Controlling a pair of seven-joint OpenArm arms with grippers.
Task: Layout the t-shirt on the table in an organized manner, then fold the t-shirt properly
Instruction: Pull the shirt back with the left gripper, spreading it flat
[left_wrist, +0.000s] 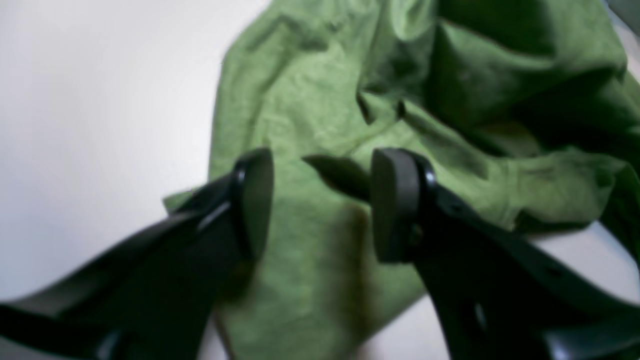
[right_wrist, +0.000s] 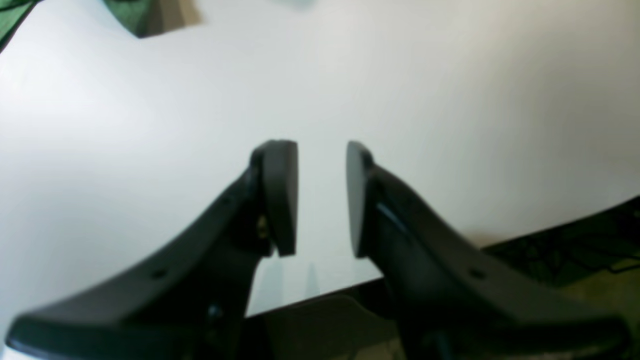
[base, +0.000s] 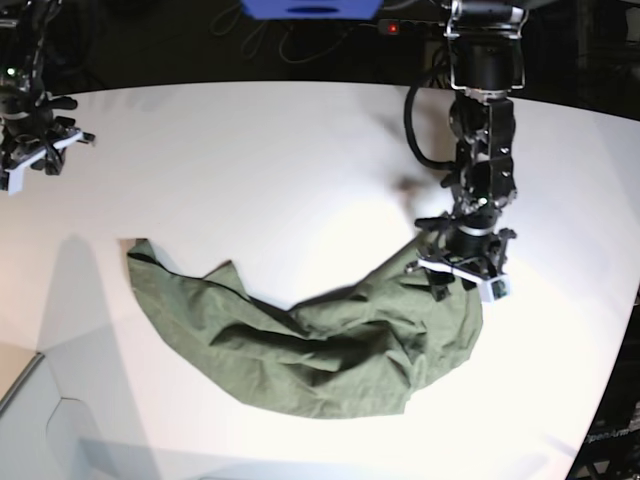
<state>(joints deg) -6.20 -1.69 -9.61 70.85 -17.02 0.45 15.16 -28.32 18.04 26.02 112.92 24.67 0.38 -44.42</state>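
The olive-green t-shirt (base: 300, 340) lies crumpled in a long curved heap on the white table (base: 250, 170), toward its front. My left gripper (base: 458, 278) hangs over the shirt's right end. In the left wrist view the left gripper (left_wrist: 322, 200) stands open, with wrinkled t-shirt (left_wrist: 310, 100) cloth beneath the gap and nothing pinched between the pads. My right gripper (base: 30, 150) sits at the far left of the table, well apart from the shirt. In its own view the right gripper (right_wrist: 322, 197) is open by a narrow gap over bare table (right_wrist: 450, 100), with a corner of t-shirt (right_wrist: 125, 12) far off.
The table's edge (right_wrist: 310, 300) runs just under the right gripper, with dark floor beyond. A blue object (base: 310, 8) and cables lie behind the table's far edge. The table's curved right edge (base: 625, 330) passes close to the left arm.
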